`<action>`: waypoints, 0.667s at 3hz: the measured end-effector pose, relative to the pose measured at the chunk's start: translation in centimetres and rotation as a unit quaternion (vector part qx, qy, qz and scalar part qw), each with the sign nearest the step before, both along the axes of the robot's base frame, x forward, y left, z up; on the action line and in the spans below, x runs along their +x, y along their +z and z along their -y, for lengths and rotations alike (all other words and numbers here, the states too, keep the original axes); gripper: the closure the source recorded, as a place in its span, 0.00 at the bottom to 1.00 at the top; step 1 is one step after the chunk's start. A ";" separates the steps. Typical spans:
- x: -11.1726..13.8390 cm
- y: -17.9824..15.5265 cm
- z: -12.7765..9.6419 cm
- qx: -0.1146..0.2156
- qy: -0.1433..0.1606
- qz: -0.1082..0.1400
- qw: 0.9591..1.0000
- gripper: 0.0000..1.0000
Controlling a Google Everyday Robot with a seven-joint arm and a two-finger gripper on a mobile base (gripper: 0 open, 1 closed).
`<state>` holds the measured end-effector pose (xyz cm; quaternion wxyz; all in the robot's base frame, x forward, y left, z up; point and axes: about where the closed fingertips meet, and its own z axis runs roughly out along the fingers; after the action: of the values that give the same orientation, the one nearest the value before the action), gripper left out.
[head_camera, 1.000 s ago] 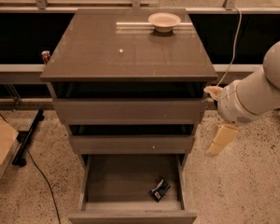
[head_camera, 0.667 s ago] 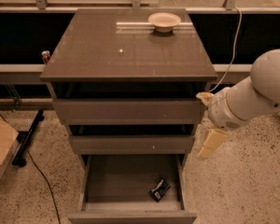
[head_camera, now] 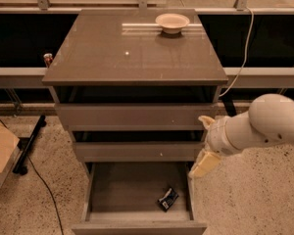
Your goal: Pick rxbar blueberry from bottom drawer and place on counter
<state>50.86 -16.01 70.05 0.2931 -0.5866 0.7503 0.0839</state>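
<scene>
Small dark-wrapped rxbar blueberry (head_camera: 167, 199) lies at 5 o'clock in the open grey-brown bottom drawer (head_camera: 122, 190), my pale gripper (head_camera: 200, 146) at the bar's 1 o'clock, jaws spread; probably light and slippery, so I'd pinch its long edges.

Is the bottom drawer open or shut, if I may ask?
Open: the bottom drawer is pulled out, the snack bar lying inside. The gripper hangs beside its right edge.

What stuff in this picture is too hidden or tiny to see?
Camera view:
- Lettering on the rxbar blueberry in the bottom drawer: too small.
- Inside the two upper drawers: hidden behind their fronts.
- Arm behind the pincer, right of the drawers: cut off by the right edge.
</scene>
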 end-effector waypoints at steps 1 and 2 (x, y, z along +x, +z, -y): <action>0.5 -4.7 -0.3 0.054 -0.032 0.002 0.998 0.00; 1.0 -10.7 -0.2 0.094 -0.061 -0.010 0.994 0.00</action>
<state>51.85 -15.77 59.33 0.3442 -0.5087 0.7764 0.1413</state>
